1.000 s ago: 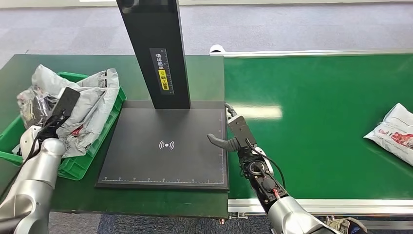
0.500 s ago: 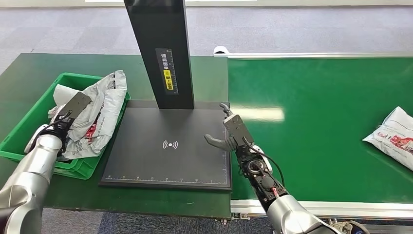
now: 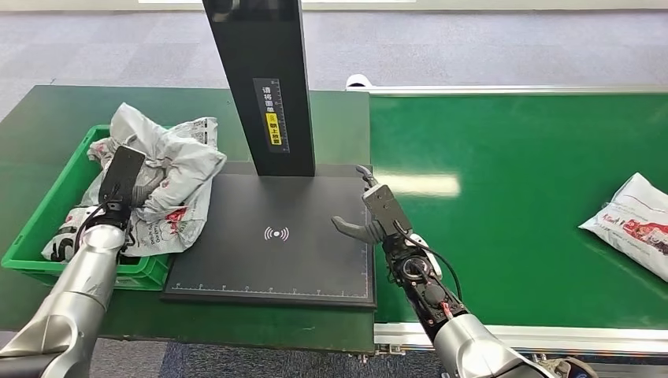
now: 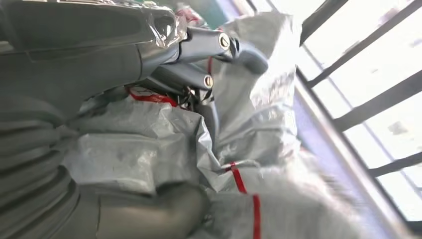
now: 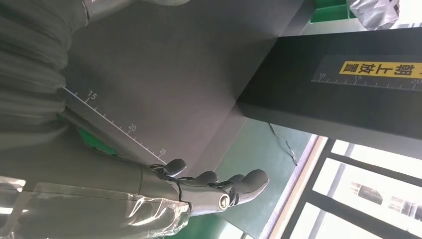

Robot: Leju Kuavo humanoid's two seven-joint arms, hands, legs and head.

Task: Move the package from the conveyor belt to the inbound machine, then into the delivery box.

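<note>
A crumpled grey package (image 3: 179, 161) with red print lies over the right rim of the green delivery box (image 3: 30, 236), its edge reaching onto the inbound machine's black plate (image 3: 276, 268). My left hand (image 3: 122, 183) is open at this package; in the left wrist view the fingers (image 4: 219, 45) and thumb rest against the grey plastic (image 4: 249, 124). My right hand (image 3: 372, 214) hovers open over the plate's right edge, fingers spread with nothing in them (image 5: 209, 186). A second package (image 3: 630, 224) lies on the green conveyor belt (image 3: 512, 220) at the far right.
The machine's tall black column (image 3: 264, 79) with a yellow label stands at the back of the plate. More grey bags lie in the delivery box (image 3: 67, 236). The belt's metal rail (image 3: 536, 337) runs along its near edge.
The camera shifted slightly at first. My left hand has moved right and up with the package, which now bulges over the box's right rim onto the plate. The far package has drifted slightly.
</note>
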